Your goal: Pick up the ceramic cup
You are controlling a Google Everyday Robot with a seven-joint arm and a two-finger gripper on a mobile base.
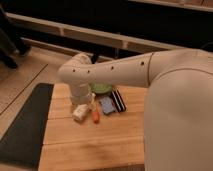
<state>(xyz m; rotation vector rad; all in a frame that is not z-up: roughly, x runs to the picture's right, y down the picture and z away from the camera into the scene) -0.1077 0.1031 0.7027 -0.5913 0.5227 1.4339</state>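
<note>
The ceramic cup (79,115) is a small off-white cup on the wooden table (90,145), towards its left side. My arm reaches in from the right and bends down over it. The gripper (82,106) hangs at the end of the white wrist, right above the cup. The wrist hides where gripper and cup would meet, so I cannot tell whether they touch.
A wide green bowl (102,88) stands behind the arm at the table's far edge. An orange item (95,116) lies just right of the cup. A blue packet (107,106) and a black striped item (118,100) lie further right. A dark mat (25,125) covers the floor at left.
</note>
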